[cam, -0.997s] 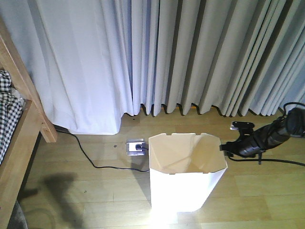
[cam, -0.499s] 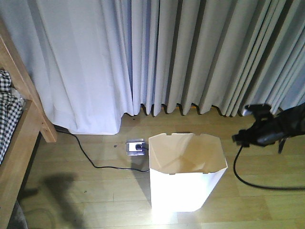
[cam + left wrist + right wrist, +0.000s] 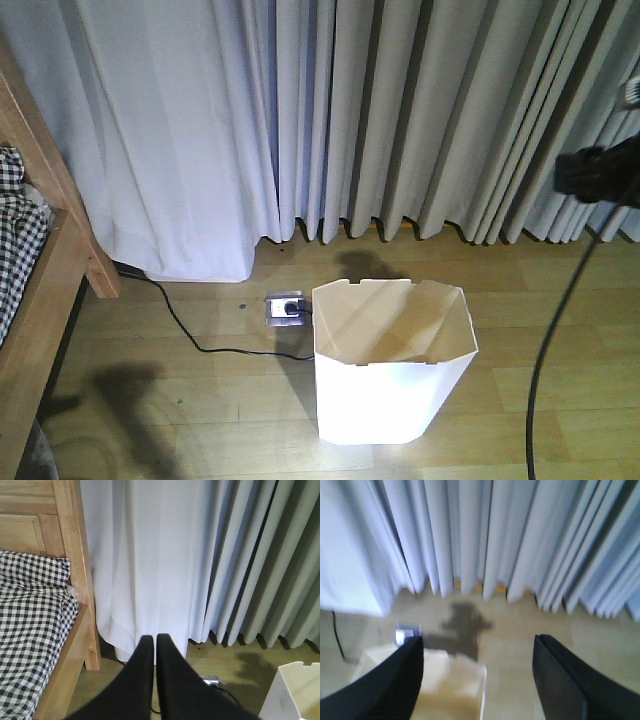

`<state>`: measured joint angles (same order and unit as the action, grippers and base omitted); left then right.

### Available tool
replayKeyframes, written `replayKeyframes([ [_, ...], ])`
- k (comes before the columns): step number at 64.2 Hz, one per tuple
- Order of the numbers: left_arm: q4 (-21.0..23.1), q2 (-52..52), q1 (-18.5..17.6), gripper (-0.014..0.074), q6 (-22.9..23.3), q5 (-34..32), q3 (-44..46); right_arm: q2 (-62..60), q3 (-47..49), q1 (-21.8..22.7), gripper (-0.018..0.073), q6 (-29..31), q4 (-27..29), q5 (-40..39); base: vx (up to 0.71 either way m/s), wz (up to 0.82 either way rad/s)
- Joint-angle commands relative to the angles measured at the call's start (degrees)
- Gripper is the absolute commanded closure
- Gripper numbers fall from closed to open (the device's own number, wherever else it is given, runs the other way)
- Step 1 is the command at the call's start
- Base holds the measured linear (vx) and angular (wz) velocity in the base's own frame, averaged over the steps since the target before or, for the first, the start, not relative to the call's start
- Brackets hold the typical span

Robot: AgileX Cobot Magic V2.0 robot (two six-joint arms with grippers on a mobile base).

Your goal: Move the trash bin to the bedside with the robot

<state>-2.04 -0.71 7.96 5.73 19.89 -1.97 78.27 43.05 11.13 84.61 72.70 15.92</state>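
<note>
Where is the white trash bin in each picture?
Front view: the trash bin stands on the wooden floor, bottom middle, open and empty.
Left wrist view: only a corner of its rim shows, bottom right.
Right wrist view: its blurry cream inside is at the bottom, between the open fingers.
Shared landmark: the floor socket just left of the bin.

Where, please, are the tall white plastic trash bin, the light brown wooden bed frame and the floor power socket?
Tall white plastic trash bin (image 3: 392, 400): front-facing view, on its front wall.
Light brown wooden bed frame (image 3: 79, 570): left wrist view, on the upright post.
Floor power socket (image 3: 285, 307): front-facing view, on its plate.
</note>
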Motion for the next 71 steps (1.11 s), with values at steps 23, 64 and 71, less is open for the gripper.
replayKeyframes([
  [23,0.1,-0.8,-0.2,0.0603,0.2,-3.8,-0.2,-45.5,-17.0,0.1,0.0093,-4.9,2.6,-1.9,0.0,0.01],
  [64,0.1,-0.8,-0.2,0.0603,0.2,-3.8,-0.2,-55.6,-29.7,-8.7,0.0097,-8.9,2.6,-10.7,0.0,0.0],
  [71,0.1,-0.8,-0.2,0.0603,0.2,-3.8,-0.2,-55.6,-29.7,-8.7,0.0121,-8.9,2.6,-10.4,0.0,0.0],
])
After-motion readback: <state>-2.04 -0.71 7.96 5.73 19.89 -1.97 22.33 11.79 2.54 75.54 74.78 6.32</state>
